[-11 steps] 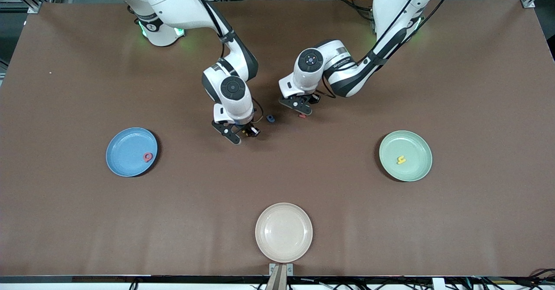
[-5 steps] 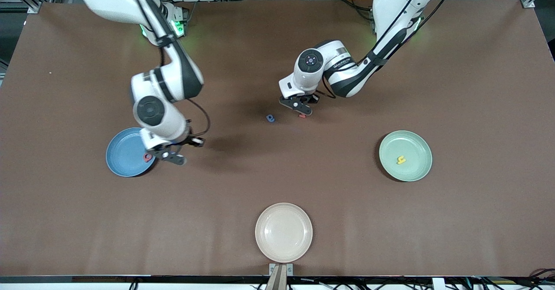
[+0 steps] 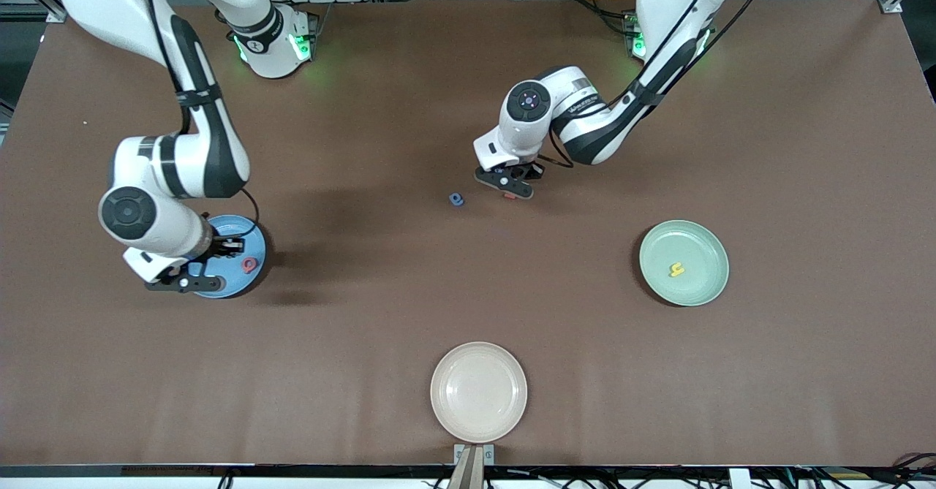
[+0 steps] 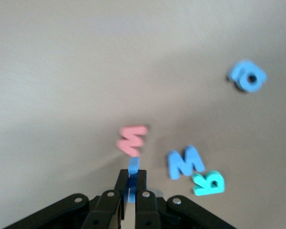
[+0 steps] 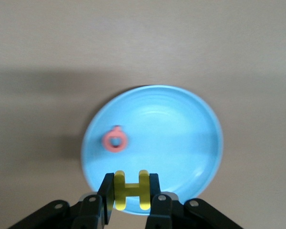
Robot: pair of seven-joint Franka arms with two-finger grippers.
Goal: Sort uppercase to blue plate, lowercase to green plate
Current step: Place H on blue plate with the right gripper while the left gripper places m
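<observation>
While the right gripper (image 5: pixel 132 191) hangs over the round, shallow sky-blue plastic plate (image 3: pixel 212 295), its jaws are clenched on a chunky yellow capital H (image 5: pixel 131 189), held upright. A red ring-shaped capital Q (image 3: pixel 250 264) lies flat in that plate.

Left gripper (image 4: pixel 130 191) sits low over the matte brown table (image 3: pixel 468 109) near the middle, jaws clamped on a small flat blue letter (image 4: pixel 132 172), seen edge-on. Just beside it lie a red lowercase w (image 4: pixel 131 139), a blue capital W (image 4: pixel 185 161) and a teal capital R (image 4: pixel 209 182); W and R touch. A blue rounded lowercase e (image 3: pixel 456 199) lies apart, toward the right arm's end.

Round pale mint-green plate (image 3: pixel 702 240) holds a yellow lowercase h (image 3: pixel 677 270). Cream-beige round plate (image 3: pixel 478 392) lies nearest the front camera.
</observation>
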